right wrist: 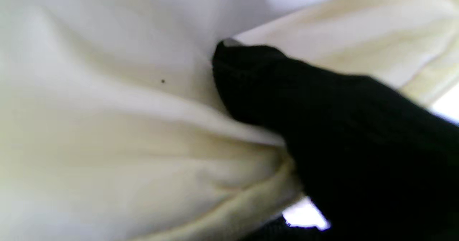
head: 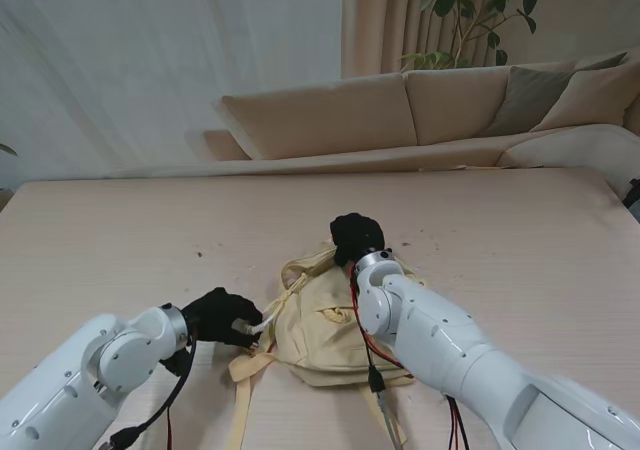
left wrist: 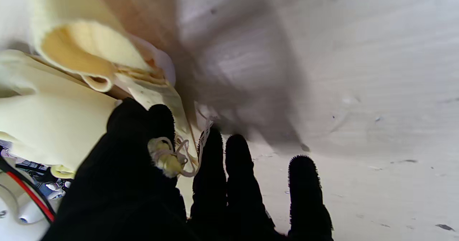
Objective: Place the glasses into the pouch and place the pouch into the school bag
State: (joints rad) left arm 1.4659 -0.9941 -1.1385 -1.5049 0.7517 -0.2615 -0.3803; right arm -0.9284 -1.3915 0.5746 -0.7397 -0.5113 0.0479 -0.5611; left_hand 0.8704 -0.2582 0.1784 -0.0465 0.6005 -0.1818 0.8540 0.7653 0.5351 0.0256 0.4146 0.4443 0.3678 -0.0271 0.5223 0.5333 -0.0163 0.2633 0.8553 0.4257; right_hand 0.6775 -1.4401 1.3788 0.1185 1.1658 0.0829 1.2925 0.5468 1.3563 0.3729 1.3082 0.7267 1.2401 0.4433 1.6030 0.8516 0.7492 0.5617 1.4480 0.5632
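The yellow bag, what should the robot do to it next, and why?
Probably pull the right hand slowly out of the school bag. Its fingers are pushed into the cloth at the far end, while the left hand pinches a cord on the bag's side. No pouch or glasses show outside.

The table point(head: 120, 220) is a broad top of pale wood grain, filling the stand's view from edge to edge. Small dark specks are scattered over it, a few point(head: 432, 238) on the far side of the school bag point(head: 318, 330) and one point(head: 200, 254) off to its left. The cream fabric bag lies flat on the top near the middle (rumpled, its mouth turned away from me), and its straps point(head: 243, 400) trail across the wood toward the near edge on the left side.
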